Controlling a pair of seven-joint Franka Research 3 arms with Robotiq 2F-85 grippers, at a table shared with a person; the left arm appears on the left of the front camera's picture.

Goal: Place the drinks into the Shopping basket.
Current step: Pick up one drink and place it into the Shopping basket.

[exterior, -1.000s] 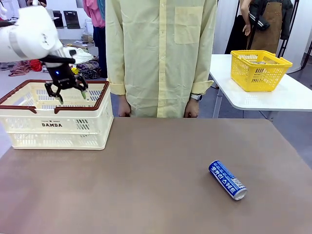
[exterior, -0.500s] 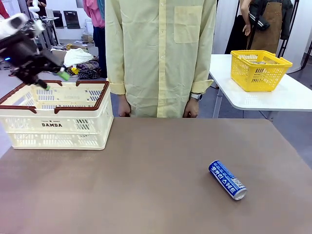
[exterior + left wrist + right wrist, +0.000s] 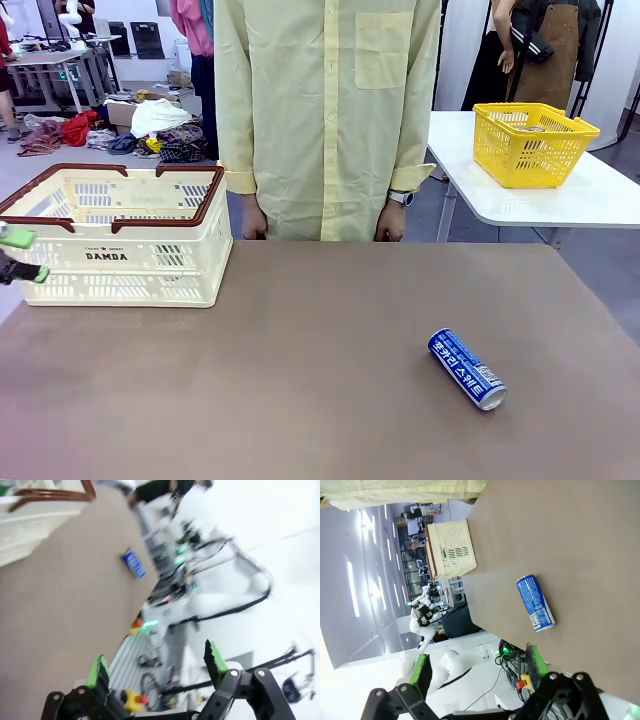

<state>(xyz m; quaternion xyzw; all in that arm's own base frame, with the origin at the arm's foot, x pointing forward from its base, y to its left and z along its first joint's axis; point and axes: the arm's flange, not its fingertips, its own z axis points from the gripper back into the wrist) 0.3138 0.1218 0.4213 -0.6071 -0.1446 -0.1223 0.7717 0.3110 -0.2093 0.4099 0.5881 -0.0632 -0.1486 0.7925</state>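
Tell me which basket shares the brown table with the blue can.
The cream-white DAMDA basket with the brown rim, far left on the brown table; the yellow basket stands on a separate white table.

The black two-finger left gripper point(image 3: 25, 255) is cut off by the front view's left edge, bar its green pad tips point(image 3: 16, 238). The cream-white slotted plastic basket with dark brown rim point(image 3: 160, 280), at the table's point(image 3: 300, 380) far left corner, hides its floor behind its near wall. Blur in the left wrist view makes the slim blue metal can's point(image 3: 134, 563) lettering unreadable.
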